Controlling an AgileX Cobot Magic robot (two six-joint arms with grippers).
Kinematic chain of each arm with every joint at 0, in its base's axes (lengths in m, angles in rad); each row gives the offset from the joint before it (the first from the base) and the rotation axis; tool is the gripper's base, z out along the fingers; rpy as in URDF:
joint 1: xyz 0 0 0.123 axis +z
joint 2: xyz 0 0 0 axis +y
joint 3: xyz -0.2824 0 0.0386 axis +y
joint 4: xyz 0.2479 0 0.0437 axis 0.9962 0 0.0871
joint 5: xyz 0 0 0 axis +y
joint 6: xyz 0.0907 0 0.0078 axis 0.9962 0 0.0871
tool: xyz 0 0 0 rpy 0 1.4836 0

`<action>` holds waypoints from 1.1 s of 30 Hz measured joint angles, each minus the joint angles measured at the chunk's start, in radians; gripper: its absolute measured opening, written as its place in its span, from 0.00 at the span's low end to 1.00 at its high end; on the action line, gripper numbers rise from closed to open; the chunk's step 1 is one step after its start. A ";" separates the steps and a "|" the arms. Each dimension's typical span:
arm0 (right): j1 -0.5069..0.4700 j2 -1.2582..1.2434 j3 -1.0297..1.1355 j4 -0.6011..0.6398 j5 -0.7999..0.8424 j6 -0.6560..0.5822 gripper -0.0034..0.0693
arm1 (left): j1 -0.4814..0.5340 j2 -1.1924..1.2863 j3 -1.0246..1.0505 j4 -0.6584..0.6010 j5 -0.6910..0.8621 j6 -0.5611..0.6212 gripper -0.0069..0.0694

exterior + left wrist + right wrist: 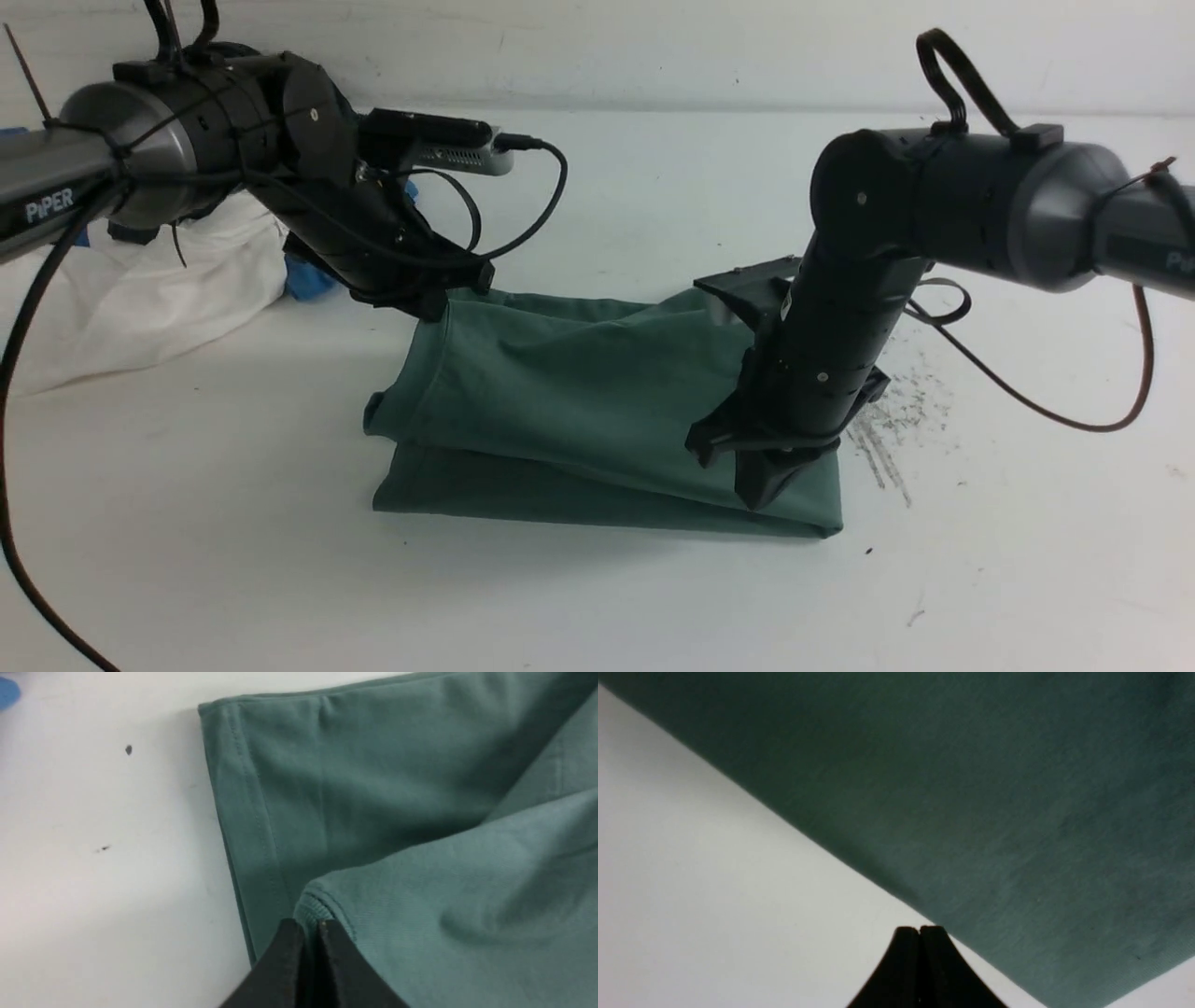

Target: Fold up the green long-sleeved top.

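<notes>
Sage-green cloth, the green long-sleeved top (579, 392), lies folded in layers at the middle of the white worktop (233, 523), with its upper layer rising toward the far left corner. There the left claw (439, 303) has its fingers pressed together on a ribbed edge of the fabric, pinching it and holding that corner raised off the layer beneath. In the left wrist view a stitched hem runs along the lower layer just beside the fingertips. The right claw (767, 490) points down at the near right part of the top, its fingers closed flat against each other with nothing visible between them. Its wrist view shows the tips over bare worktop right beside the cloth's edge; whether they touch the fabric cannot be told. A white garment (140, 289) and a blue one (308, 280) lie at the far left, apart from the top.
</notes>
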 joint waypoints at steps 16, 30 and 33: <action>0.000 0.000 0.000 0.000 0.002 0.000 0.03 | 0.000 -0.039 -0.001 0.062 0.007 0.001 0.55; 0.000 0.000 0.000 0.000 0.003 0.000 0.03 | 0.000 0.009 -0.004 0.093 0.256 -0.048 0.60; 0.000 0.000 0.000 0.000 0.003 0.000 0.03 | 0.000 0.038 -0.004 0.086 0.256 -0.048 0.60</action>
